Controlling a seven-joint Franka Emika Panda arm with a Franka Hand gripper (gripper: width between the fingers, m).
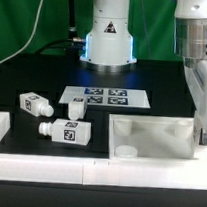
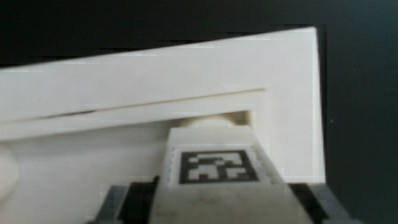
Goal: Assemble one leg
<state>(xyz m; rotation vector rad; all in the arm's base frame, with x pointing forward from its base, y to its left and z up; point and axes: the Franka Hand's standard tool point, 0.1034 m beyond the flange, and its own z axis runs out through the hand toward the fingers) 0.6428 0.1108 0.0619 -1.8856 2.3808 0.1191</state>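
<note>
White leg [image 2: 215, 165] pinched in end effector [image 2: 215, 200], narrow end at corner of tray panel [image 2: 160, 75]. Step: seating in corner socket. Next: align upright, press, twist.

White arm [image 1: 110, 17] (triangular warning label)

Your black worktop [image 1: 33, 77] carries three loose white legs [image 1: 67, 131], the marker board [image 1: 106, 95] and a square white panel [image 1: 155, 130].
</note>
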